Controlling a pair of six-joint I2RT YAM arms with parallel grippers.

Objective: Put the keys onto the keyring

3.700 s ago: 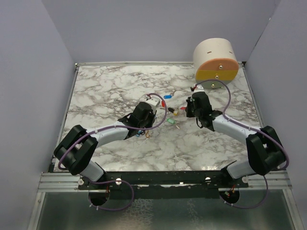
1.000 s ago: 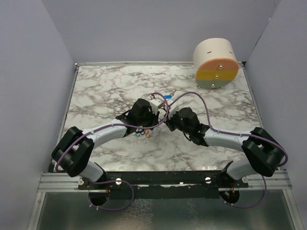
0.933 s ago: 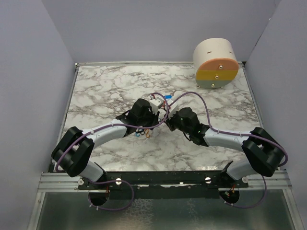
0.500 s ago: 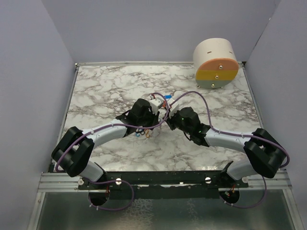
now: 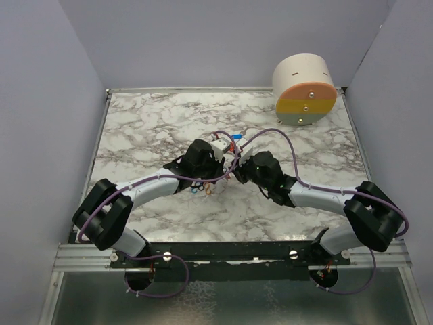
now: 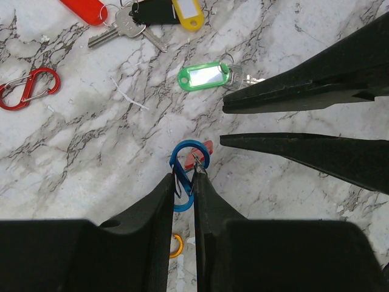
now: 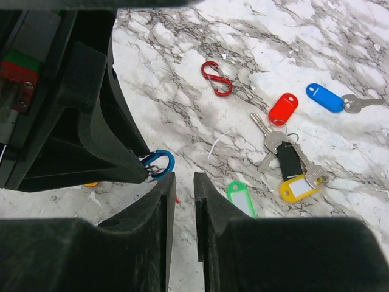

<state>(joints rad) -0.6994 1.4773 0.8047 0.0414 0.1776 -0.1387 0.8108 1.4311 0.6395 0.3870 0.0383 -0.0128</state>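
Observation:
My left gripper (image 6: pixel 184 176) is shut on the blue loop (image 6: pixel 182 207) of the keyring and holds it well above the marble; an orange loop (image 6: pixel 176 245) lies under the fingers. In the right wrist view the blue loop (image 7: pixel 161 163) sticks out of the left fingers (image 7: pixel 115 164). My right gripper (image 7: pixel 183 176) is open by a narrow gap and empty, its tips right beside that loop. The keys lie beyond: a green-tagged key (image 7: pixel 242 198), a bunch with red (image 7: pixel 283 108), black and yellow (image 7: pixel 298 187) tags, and a blue-tagged key (image 7: pixel 324 97). From above, both grippers (image 5: pixel 226 169) (image 5: pixel 238 172) meet mid-table.
A separate red loop (image 7: pixel 217 78) lies on the marble past the left gripper. A cream cylinder with an orange and yellow face (image 5: pixel 305 91) stands at the back right. Purple cables arch over both wrists. Walls close in the table's sides.
The right arm has swung left from the keys to meet the left gripper. In the last second it has only edged slightly away. The left gripper holds still.

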